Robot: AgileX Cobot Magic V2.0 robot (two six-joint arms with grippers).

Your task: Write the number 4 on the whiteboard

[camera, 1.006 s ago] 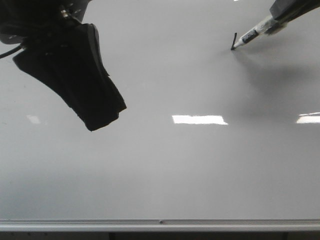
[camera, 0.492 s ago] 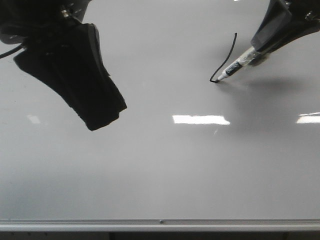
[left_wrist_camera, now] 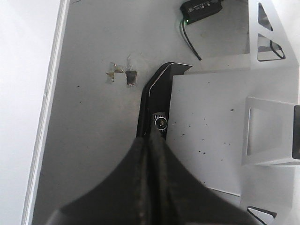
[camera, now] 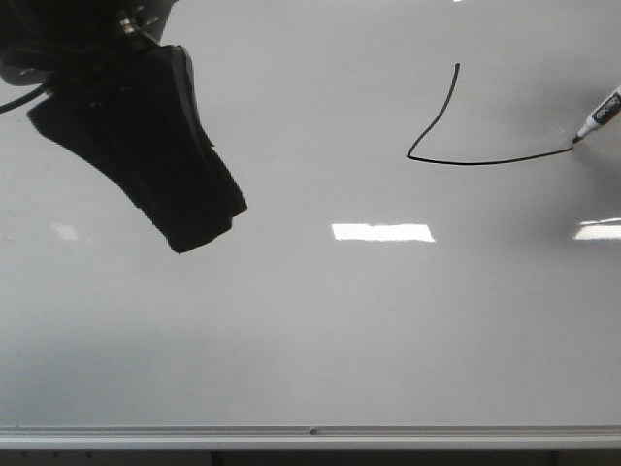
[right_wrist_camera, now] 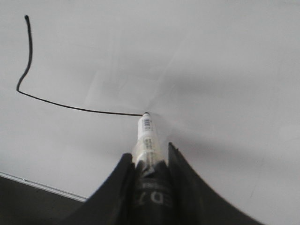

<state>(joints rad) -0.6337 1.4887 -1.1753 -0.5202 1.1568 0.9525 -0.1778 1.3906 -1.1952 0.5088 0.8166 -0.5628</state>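
Observation:
The whiteboard [camera: 310,330] fills the front view. On it is part of the number 4 [camera: 485,162]: a thin black slanted stroke and a long crossbar, with no vertical. A white marker [camera: 602,115] touches the crossbar's right end at the frame's right edge. In the right wrist view my right gripper [right_wrist_camera: 147,157] is shut on the marker [right_wrist_camera: 146,136], its tip on the end of the line [right_wrist_camera: 70,107]. My left gripper [camera: 189,241] hangs at the upper left, shut and empty, away from the strokes. It shows shut in its wrist view [left_wrist_camera: 152,136] too.
A silver bottom rail [camera: 310,437] runs along the board's lower edge. Bright light reflections [camera: 383,232] lie on the board below the strokes. The left wrist view shows a grey floor, a black box with a cable [left_wrist_camera: 201,8] and a white frame [left_wrist_camera: 262,140].
The marker finished the slanted stroke down to the left, then drew the crossbar to the right. The right gripper has left the front view; only the marker shows. The left arm has not moved.

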